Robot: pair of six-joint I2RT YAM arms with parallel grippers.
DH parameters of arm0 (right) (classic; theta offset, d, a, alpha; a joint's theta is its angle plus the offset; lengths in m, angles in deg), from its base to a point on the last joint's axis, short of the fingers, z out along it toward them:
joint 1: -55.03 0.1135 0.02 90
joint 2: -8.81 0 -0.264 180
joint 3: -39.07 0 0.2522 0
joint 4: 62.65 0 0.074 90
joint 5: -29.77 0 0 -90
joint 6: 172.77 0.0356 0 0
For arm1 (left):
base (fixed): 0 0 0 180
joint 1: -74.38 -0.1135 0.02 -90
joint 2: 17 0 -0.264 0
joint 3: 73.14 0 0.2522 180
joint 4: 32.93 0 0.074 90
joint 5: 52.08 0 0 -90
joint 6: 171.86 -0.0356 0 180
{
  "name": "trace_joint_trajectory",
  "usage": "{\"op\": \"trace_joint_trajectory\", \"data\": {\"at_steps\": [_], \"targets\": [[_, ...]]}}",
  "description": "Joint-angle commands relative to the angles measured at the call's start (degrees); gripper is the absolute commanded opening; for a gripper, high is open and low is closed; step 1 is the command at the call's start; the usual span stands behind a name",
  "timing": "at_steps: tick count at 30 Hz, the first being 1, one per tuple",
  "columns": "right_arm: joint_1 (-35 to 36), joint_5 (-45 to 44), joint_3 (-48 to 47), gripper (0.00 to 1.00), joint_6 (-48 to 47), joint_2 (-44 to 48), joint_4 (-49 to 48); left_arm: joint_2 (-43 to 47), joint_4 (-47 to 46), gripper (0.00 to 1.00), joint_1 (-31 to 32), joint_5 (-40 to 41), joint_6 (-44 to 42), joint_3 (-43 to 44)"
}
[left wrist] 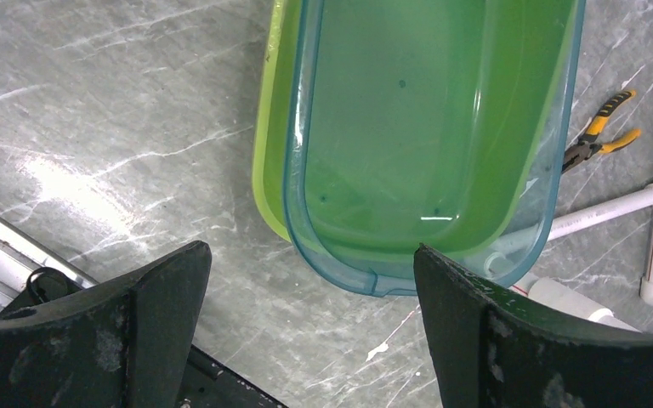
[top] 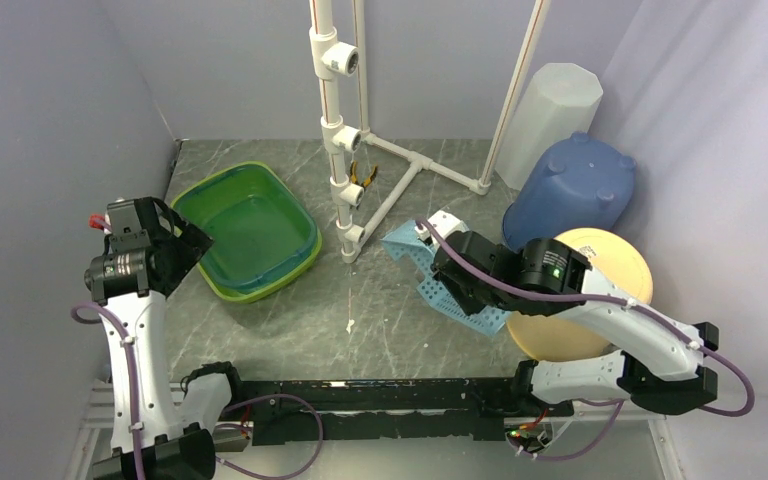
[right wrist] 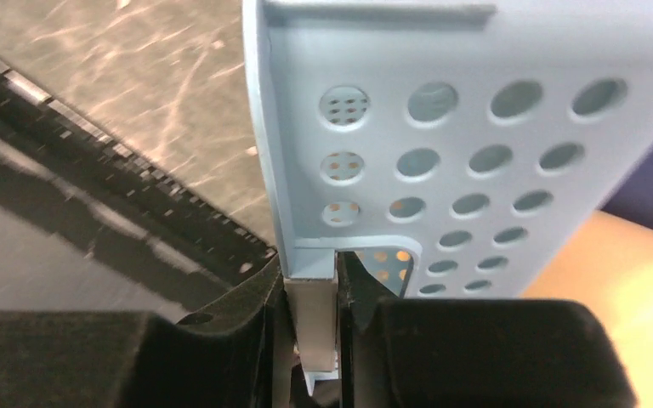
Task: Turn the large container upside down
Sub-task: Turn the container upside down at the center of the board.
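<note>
My right tool (top: pixel 447 272) pinches the rim of the one perforated light-blue container (top: pixel 407 250), tilted between one pipe frame (top: pixel 343 135) and one yellow tub (top: pixel 610 265), while my left tool (top: pixel 182 243) gapes wide beside two nested green tubs (top: pixel 250 225), open desk (top: pixel 300 320) lying between them.

PVC frame (top: pixel 345 150) mid-back | pliers (top: pixel 363 176) by its pipes | nested green tubs (top: pixel 260 288) L | blue bucket (top: pixel 570 190) inverted, back R | white bin (top: pixel 550 115) behind it | yellow tub (top: pixel 610 265) near bucket
</note>
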Motion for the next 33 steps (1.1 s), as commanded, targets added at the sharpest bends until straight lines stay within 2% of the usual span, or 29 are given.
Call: {"op": "trace_joint_trajectory", "data": {"at_steps": [1, 4, 12, 18, 24, 29, 33], "targets": [[0.17, -17.8, -3.54, 0.0, -1.09, -0.84, 0.19, -0.19, -2.38, 0.94, 0.01, -2.55, -0.19, -0.79], [0.18, -23.62, -1.34, 0.0, -3.31, -2.15, -2.09, -0.52, -2.51, 0.94, 0.02, -2.86, -0.28, -1.35], [0.17, -30.86, 5.11, 0.0, -6.6, -7.02, -7.3, -0.43, -2.72, 0.94, 0.02, -2.58, -0.77, -1.52], [0.29, -20.41, 15.89, 0.0, -12.7, -6.6, -19.98, -0.56, -3.31, 0.94, -0.01, -3.23, -0.85, -2.46], [0.52, -9.9, 23.8, 0.05, -13.81, -8.38, -26.24, -0.36, -3.54, 0.94, 0.02, -3.06, -0.99, -2.76], [1.0, 0.22, 27.87, 0.12, -15.74, -10.92, -31.84, -0.91, -3.7, 0.94, 0.01, -3.28, -1.02, -2.99], [1.32, 3.47, 27.81, 0.17, -16.88, -15.15, -31.87, -0.71, -4.35, 0.94, 0.02, -3.22, -0.67, -4.2]]}}
